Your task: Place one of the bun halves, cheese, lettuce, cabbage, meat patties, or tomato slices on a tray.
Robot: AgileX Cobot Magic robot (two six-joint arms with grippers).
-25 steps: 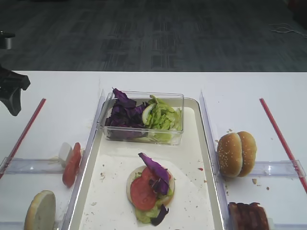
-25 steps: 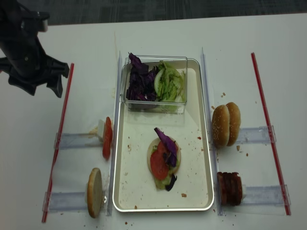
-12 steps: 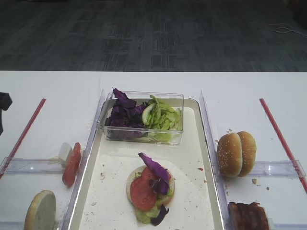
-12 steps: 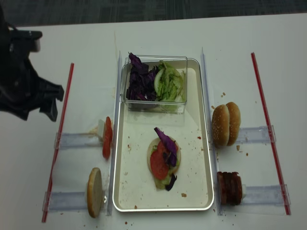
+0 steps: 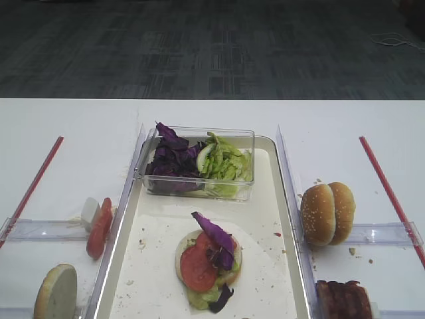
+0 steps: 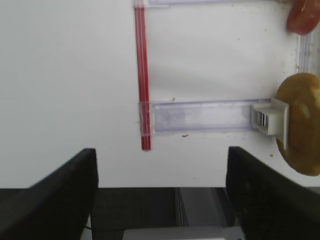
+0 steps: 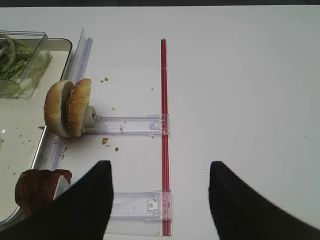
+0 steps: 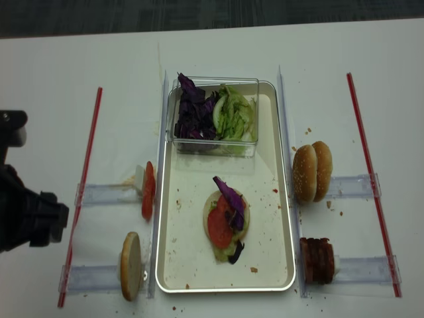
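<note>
The cream-white tray (image 8: 281, 199) lies in the middle of the white worktop (image 8: 119, 59), its long sides running from the far edge toward the near edge. Across its far end stands a clear plastic tub (image 8: 215, 146) holding dark purple cabbage (image 8: 192, 116) on the left and frilly green lettuce (image 8: 235, 116) on the right. On the tray's near half sits a bun half (image 8: 207, 207), cut face up, stacked with lettuce, a tomato slice (image 8: 219, 227) and purple cabbage pieces (image 8: 229, 193).

Narrow clear racks border the tray. On the right side, two sesame bun halves (image 8: 313, 171) stand on edge against each other at the tray-side end of one rack (image 8: 351, 185); nearer the near edge the meat patties (image 8: 317, 260) stand on edge on another rack. On the left side, tomato slices (image 8: 148, 192) stand upright on a rack (image 8: 106, 194), and a single bun half (image 8: 130, 265) stands on edge on the rack nearest the near edge. A red strip (image 8: 85, 172) runs along the worktop on the left, another (image 8: 368, 165) on the right.

The left gripper (image 6: 160, 185) hangs over the near-left corner of the worktop, its fingers (image 6: 55, 190) spread wide with nothing between them; the upright bun half (image 6: 302, 122) lies off to its side. The right gripper (image 7: 160, 200) hovers over the right side beside the red strip, fingers (image 7: 85, 205) apart and grasping nothing. Whether any cheese is present is hard to make out.
</note>
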